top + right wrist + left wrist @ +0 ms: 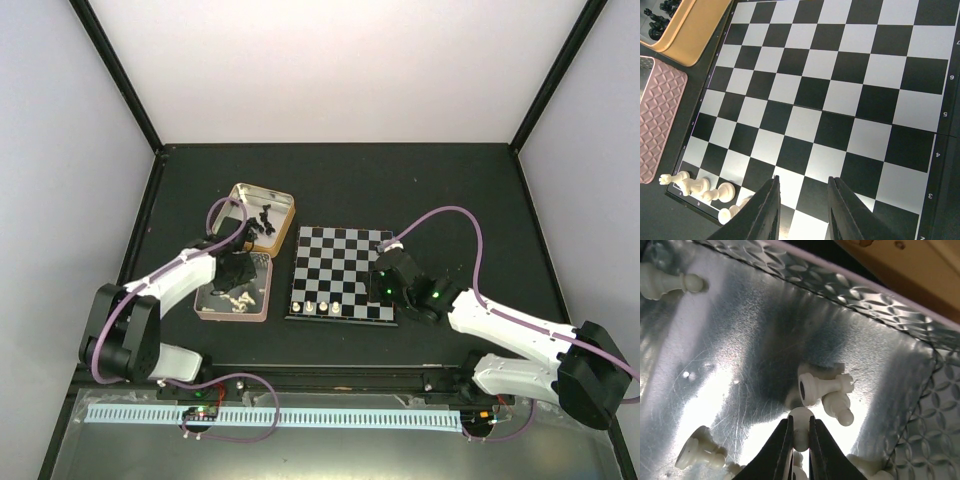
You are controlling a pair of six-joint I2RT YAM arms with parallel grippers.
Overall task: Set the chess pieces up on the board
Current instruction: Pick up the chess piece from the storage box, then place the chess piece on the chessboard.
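Note:
The chessboard (345,262) lies mid-table, with several white pieces (322,306) standing along its near edge; they also show in the right wrist view (697,186). My left gripper (237,272) is inside the pink tin (255,314), shut on a white piece (801,427) in the left wrist view. Other white pieces (824,385) lie on the tin's metal floor around it. My right gripper (803,200) is open and empty, hovering over the board's near right squares (384,285). Black pieces (263,220) lie in the tan tin (286,205).
The two tins sit just left of the board. The right arm's purple cable (455,212) arcs above the table right of the board. Black enclosure posts (120,75) stand at the back corners.

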